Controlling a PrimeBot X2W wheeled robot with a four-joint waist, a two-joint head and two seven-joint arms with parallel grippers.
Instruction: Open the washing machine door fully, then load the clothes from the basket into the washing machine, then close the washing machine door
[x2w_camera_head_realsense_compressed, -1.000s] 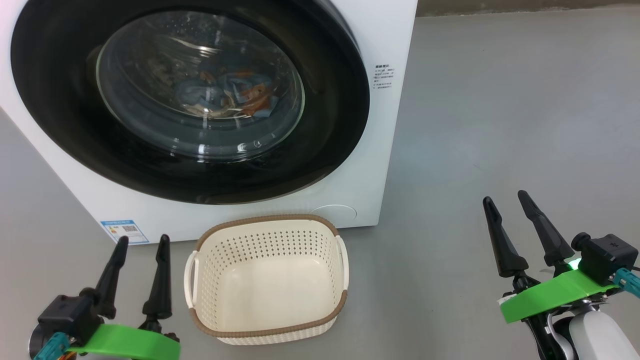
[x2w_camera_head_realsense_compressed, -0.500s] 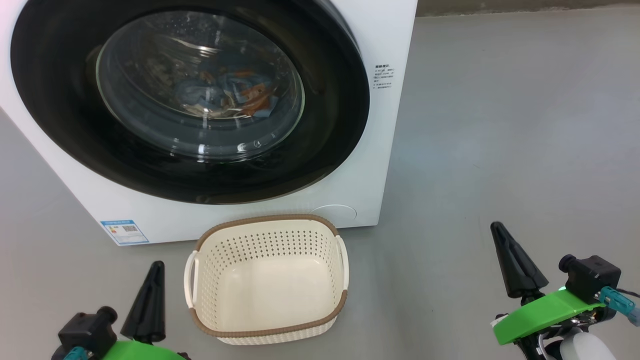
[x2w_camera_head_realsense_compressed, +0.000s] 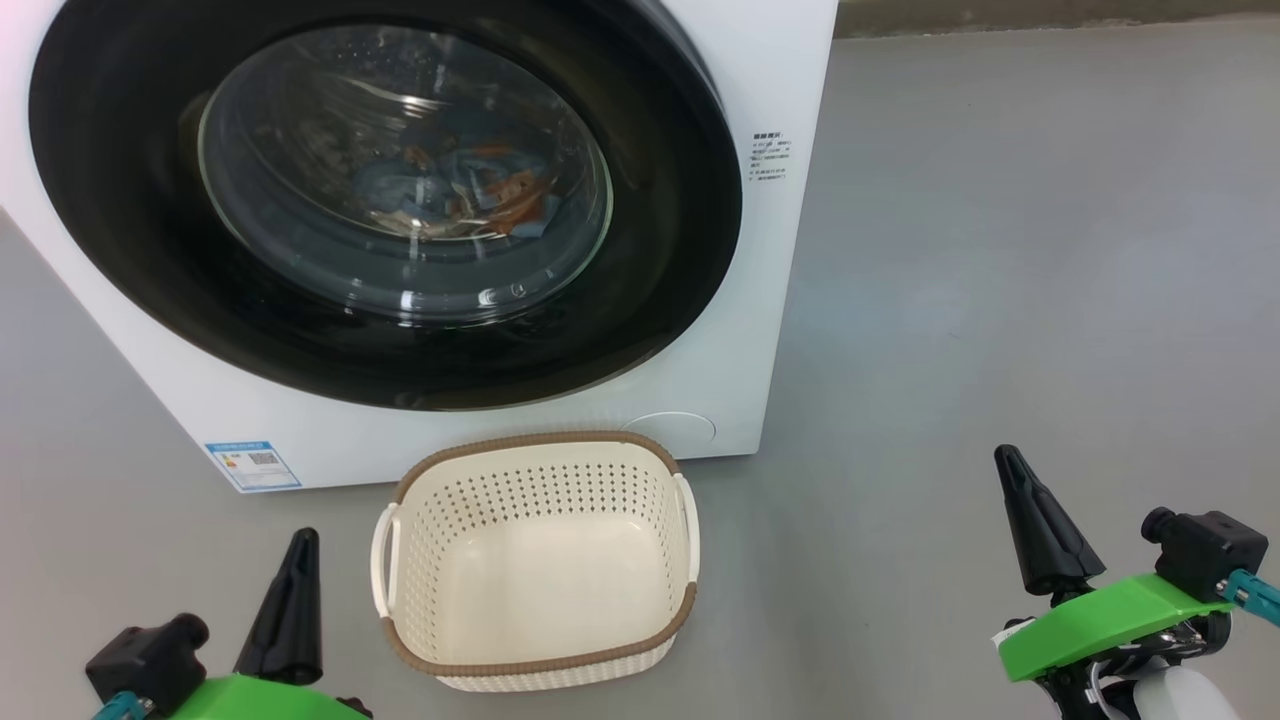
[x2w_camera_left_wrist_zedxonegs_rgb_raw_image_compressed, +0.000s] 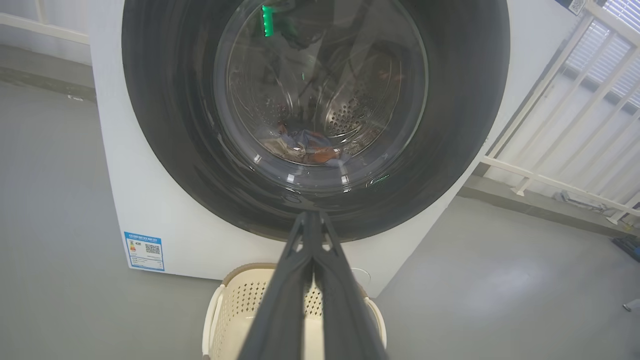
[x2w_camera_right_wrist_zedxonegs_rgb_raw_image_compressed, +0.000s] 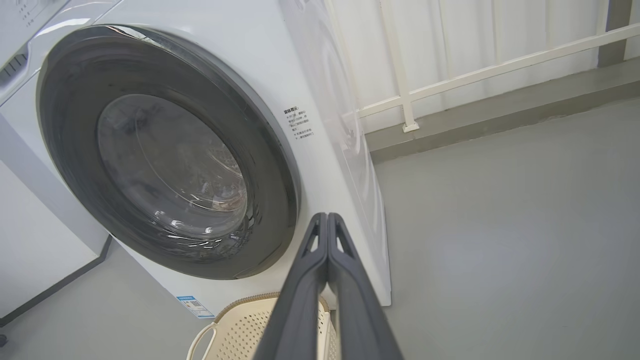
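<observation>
Black fingers of left gripper (x2w_camera_head_realsense_compressed: 302, 542) and right gripper (x2w_camera_head_realsense_compressed: 1008, 465), spread a second ago, now pinch together, empty. Clothes (x2w_camera_head_realsense_compressed: 462, 195) lie behind the closed washing machine door (x2w_camera_head_realsense_compressed: 682, 210), near basket (x2w_camera_head_realsense_compressed: 540, 441) bare: task seemingly done.

Smooth grey floor (x2w_camera_head_realsense_compressed: 1000, 250), white railing (x2w_camera_right_wrist_zedxonegs_rgb_raw_image_compressed: 480, 74), pale panelled wall (x2w_camera_right_wrist_zedxonegs_rgb_raw_image_compressed: 450, 35) behind

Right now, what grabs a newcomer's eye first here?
The glossy black washing machine door, shut, dominates the head view's upper left, with the clothes showing through its glass. Below it, the basket sits empty on the grey floor, with the left gripper and right gripper, both shut and empty, low at either side.
</observation>
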